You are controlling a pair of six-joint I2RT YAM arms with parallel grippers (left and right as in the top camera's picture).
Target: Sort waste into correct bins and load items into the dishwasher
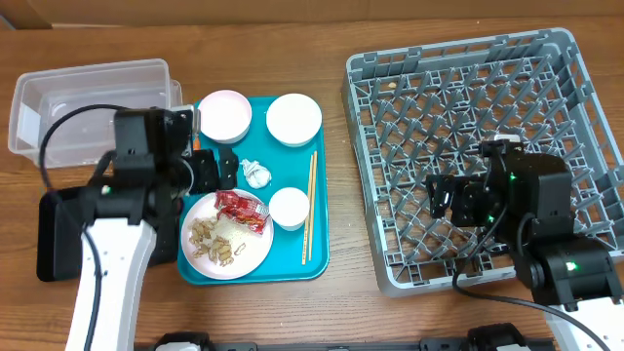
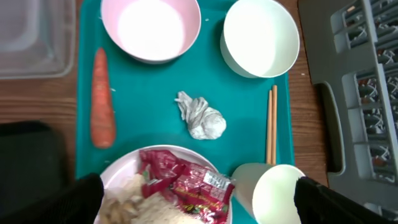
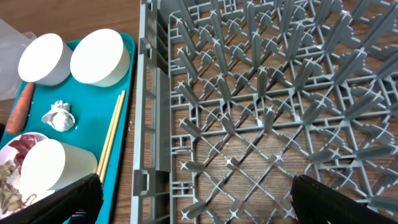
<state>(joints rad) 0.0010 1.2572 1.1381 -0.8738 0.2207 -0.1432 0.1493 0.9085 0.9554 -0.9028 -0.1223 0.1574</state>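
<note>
On the teal tray, a round plate (image 1: 255, 255) holds the crinkled red wrapper (image 1: 241, 210) and beige food scraps (image 1: 213, 244). The wrapper also shows in the left wrist view (image 2: 186, 183). The white paper wad (image 1: 256, 174) lies mid-tray. The orange carrot (image 2: 102, 99) lies at the tray's left edge, hidden under my left arm in the overhead view. A pink bowl (image 1: 225, 114), a white bowl (image 1: 293, 118), a small white cup (image 1: 289, 208) and chopsticks (image 1: 309, 210) are on the tray. My left gripper (image 1: 216, 168) is open above the plate and wad. My right gripper (image 1: 444, 198) is open and empty over the grey dish rack (image 1: 478, 107).
The clear tub (image 1: 88, 107) stands at the back left. The flat black tray (image 1: 58, 234) lies at the front left, partly under my left arm. The teal tray (image 1: 317, 263) sits between them and the rack. Bare wooden table lies along the front.
</note>
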